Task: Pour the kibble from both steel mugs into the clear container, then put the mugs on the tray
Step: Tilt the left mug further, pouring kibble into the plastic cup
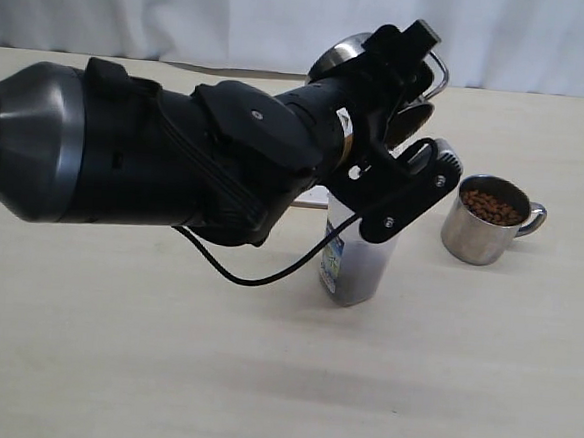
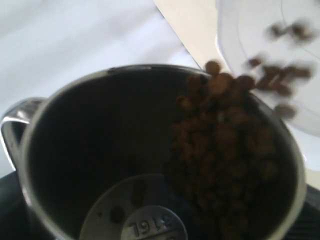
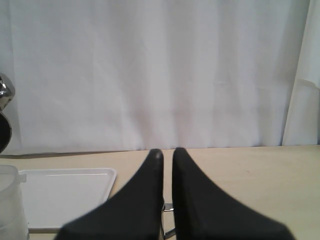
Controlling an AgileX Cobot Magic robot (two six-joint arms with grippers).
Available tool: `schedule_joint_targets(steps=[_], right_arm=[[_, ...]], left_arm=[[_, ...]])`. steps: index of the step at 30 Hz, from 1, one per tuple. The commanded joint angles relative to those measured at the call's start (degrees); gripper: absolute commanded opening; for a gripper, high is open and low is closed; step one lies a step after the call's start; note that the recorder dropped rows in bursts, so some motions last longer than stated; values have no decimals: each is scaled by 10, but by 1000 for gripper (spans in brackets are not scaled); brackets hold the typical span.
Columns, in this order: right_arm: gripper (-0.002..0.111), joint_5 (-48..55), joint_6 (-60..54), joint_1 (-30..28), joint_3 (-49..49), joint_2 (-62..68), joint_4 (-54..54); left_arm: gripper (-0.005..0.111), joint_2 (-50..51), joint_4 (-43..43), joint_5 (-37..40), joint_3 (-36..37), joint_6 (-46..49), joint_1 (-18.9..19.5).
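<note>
White curtain (image 3: 150, 75) behind, beige tabletop (image 1: 162, 350). Left gripper (image 1: 401, 64) clamps tilted mug (image 2: 100, 150) over container (image 1: 354, 268); kibble (image 2: 225, 140) spilling. Steel likely slick, rigid: grip across body. Full mug (image 1: 482, 232) at container's 3 o'clock. Right gripper (image 3: 167, 152) closed, empty.

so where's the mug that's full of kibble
In the exterior view the full mug stands upright on the table at the right, just right of the clear container, apart from it, handle pointing right.

Robot lab setup, plain white curtain backdrop (image 3: 160, 75), pale tabletop (image 1: 161, 370), black robot arm (image 1: 176, 161)
</note>
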Motion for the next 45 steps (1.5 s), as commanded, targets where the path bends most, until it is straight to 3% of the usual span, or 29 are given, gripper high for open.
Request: schedule_joint_targets(steps=[1, 45], right_arm=[[5, -5, -4, -3, 2, -2, 0], [5, -5, -4, -3, 2, -2, 0]], left_arm=[[0, -3, 8, 18, 0, 16, -1], [0, -3, 12, 23, 0, 23, -16]])
